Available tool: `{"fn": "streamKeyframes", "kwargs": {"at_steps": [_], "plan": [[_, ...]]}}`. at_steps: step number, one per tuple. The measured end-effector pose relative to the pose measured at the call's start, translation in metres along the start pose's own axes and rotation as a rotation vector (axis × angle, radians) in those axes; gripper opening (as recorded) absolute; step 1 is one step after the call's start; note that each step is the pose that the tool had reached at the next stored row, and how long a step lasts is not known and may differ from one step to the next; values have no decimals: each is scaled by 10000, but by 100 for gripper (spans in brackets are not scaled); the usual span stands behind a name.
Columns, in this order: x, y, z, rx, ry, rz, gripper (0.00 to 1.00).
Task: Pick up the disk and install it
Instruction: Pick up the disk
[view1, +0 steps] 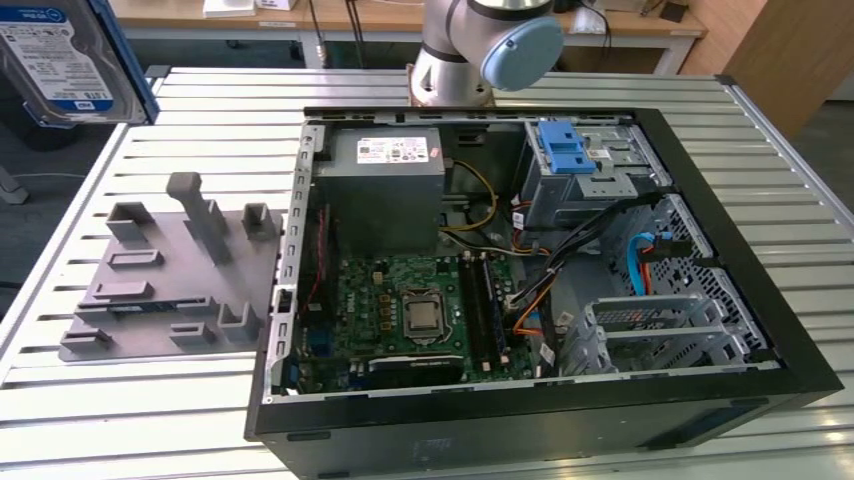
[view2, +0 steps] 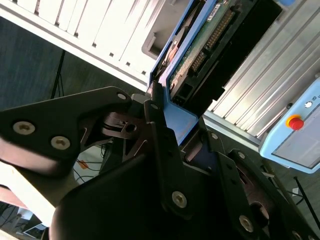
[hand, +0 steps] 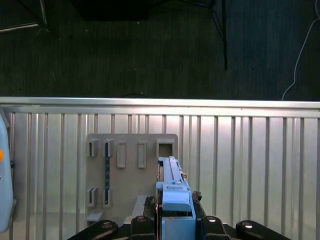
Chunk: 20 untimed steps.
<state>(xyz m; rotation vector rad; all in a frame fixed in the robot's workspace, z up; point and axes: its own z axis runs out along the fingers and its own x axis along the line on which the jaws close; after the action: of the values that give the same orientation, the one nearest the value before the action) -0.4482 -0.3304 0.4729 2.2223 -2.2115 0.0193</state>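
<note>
Exterior view: the disk (view1: 60, 60) hung aloft over the surface (view1: 200, 120), well apart from the open computer case (view1: 747, 300).
In both wrist views the pincer (hand: 174, 202) gripped the disk edgewise, clamped between its jaws.

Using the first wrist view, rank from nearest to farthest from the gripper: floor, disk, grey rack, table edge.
1. disk, held in the gripper.
2. grey rack, directly beneath it.
3. table edge, beyond the rack.
4. floor, past the edge.

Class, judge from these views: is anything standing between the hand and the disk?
Nothing does: the hand is shut directly on the disk, gripping its blue side rail, with no visible object between them.
</note>
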Motion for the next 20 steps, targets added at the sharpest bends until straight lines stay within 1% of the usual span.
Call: {"fn": "streamKeyframes", "kwargs": {"at_steps": [11,20], "plan": [[4,-81,-17,1,-4,1,36],[59,-125,-30,4,-8,1,36]]}}
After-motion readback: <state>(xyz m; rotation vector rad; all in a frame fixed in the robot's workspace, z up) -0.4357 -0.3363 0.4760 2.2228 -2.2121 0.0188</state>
